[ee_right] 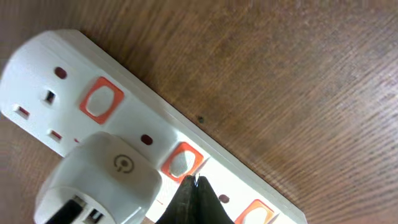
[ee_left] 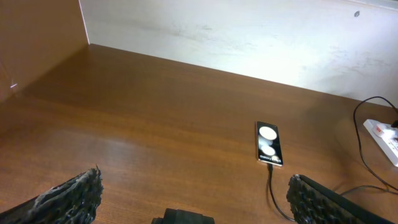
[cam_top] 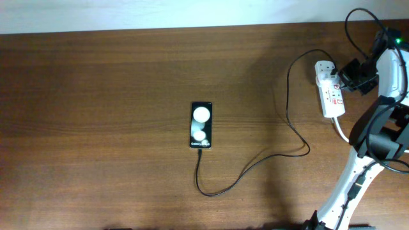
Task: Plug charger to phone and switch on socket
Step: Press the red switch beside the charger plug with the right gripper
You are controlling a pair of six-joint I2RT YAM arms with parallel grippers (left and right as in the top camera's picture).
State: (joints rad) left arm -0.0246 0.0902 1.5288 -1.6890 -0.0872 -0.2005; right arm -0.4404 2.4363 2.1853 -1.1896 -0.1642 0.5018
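Observation:
The black phone [cam_top: 200, 125] lies mid-table with two white round spots; it also shows in the left wrist view [ee_left: 269, 144]. The thin black charger cable [cam_top: 255, 165] is plugged into the phone's near end and runs right to the white socket strip [cam_top: 331, 96]. A white charger plug [ee_right: 99, 183] sits in the strip [ee_right: 149, 130]. My right gripper [ee_right: 195, 180] is shut, its tips touching the strip just beside an orange switch [ee_right: 181, 162]. My left gripper [ee_left: 193, 196] is open and empty, high over the table, well short of the phone.
A white wall [ee_left: 249, 43] backs the table. The strip's thick white cord [cam_top: 342, 131] runs toward the right arm's base [cam_top: 358, 179]. Two more orange switches [ee_right: 99, 99] show on the strip.

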